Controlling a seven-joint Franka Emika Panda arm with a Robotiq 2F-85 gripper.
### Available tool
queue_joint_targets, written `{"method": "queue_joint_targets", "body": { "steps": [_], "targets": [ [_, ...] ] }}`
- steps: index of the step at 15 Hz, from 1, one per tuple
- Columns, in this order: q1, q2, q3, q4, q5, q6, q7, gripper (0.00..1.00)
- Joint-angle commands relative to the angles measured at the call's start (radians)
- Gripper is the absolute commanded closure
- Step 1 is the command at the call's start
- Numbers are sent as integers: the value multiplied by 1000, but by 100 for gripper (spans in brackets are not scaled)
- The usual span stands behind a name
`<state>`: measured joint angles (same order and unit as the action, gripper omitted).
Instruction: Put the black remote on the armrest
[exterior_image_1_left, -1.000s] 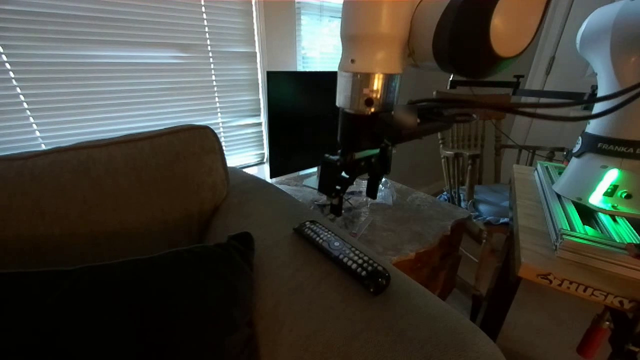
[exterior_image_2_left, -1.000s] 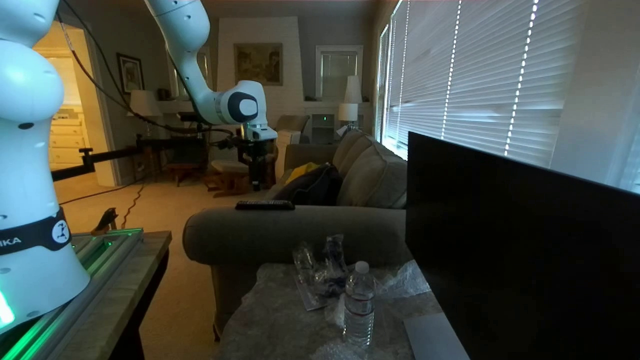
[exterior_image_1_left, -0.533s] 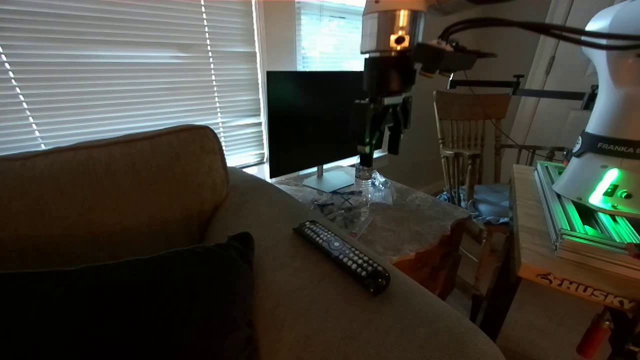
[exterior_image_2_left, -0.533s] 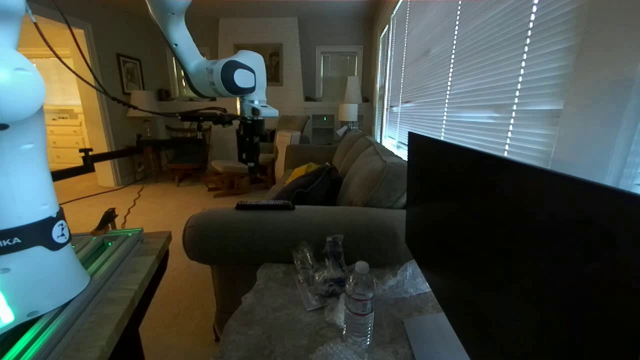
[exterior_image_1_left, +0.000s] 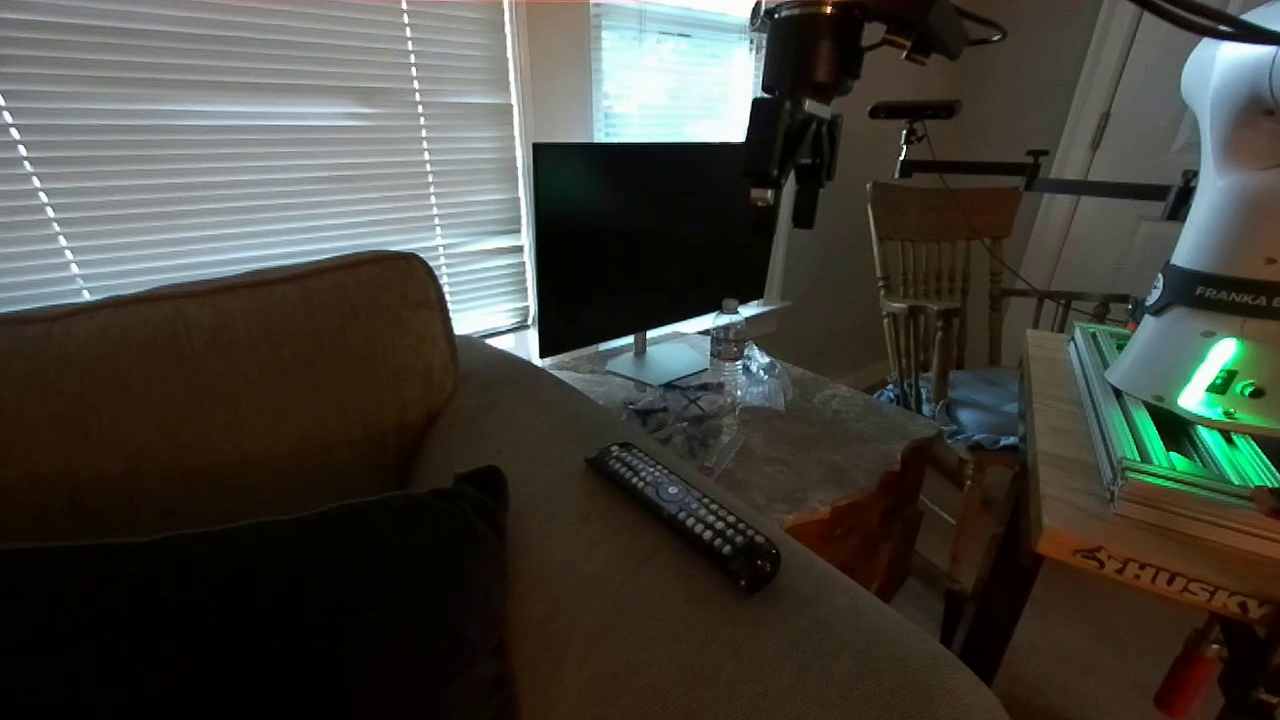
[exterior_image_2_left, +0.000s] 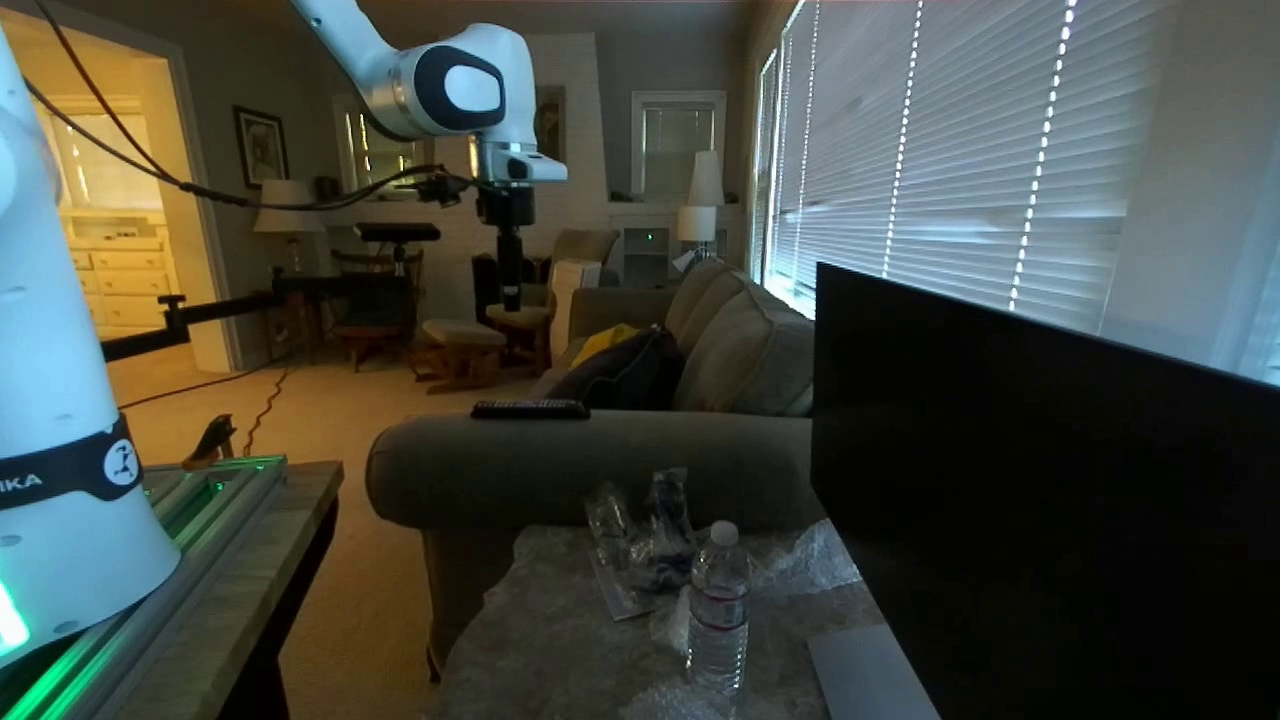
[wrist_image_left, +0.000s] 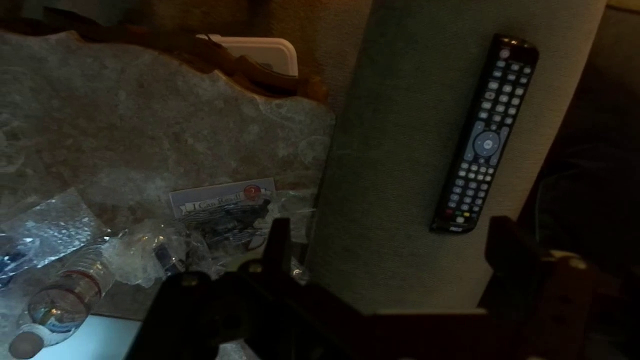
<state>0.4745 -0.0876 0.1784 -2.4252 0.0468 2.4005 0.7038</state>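
The black remote (exterior_image_1_left: 685, 512) lies flat, buttons up, on top of the beige armrest (exterior_image_1_left: 610, 610). In an exterior view the remote (exterior_image_2_left: 530, 410) lies along the top of the armrest (exterior_image_2_left: 560, 470). In the wrist view the whole remote (wrist_image_left: 485, 137) lies on the armrest (wrist_image_left: 390, 150), right of centre. My gripper (exterior_image_1_left: 784, 205) hangs well above the armrest, pointing down, apart from the remote. In the wrist view the gripper (wrist_image_left: 390, 227) has its fingers wide apart with nothing between them. It also shows edge-on in an exterior view (exterior_image_2_left: 511, 300).
A side table (exterior_image_1_left: 830, 450) stands beside the armrest. It carries a water bottle (exterior_image_2_left: 718, 620), clear plastic packaging (exterior_image_2_left: 640, 540) and a black screen (exterior_image_1_left: 640, 240). A dark cushion (exterior_image_1_left: 280, 600) lies on the sofa. A wooden workbench (exterior_image_1_left: 1050, 440) bears the robot base.
My gripper has risen from just above the remote to well above it, shifting right in an exterior view. The remote has stayed still on the armrest.
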Motion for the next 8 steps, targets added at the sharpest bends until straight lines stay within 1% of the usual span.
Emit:
{"method": "queue_joint_targets", "body": {
  "steps": [1, 8],
  "targets": [
    [-69, 2, 70, 1, 8, -2, -6, 0],
    [-68, 14, 78, 1, 7, -2, -4, 0]
  ]
}}
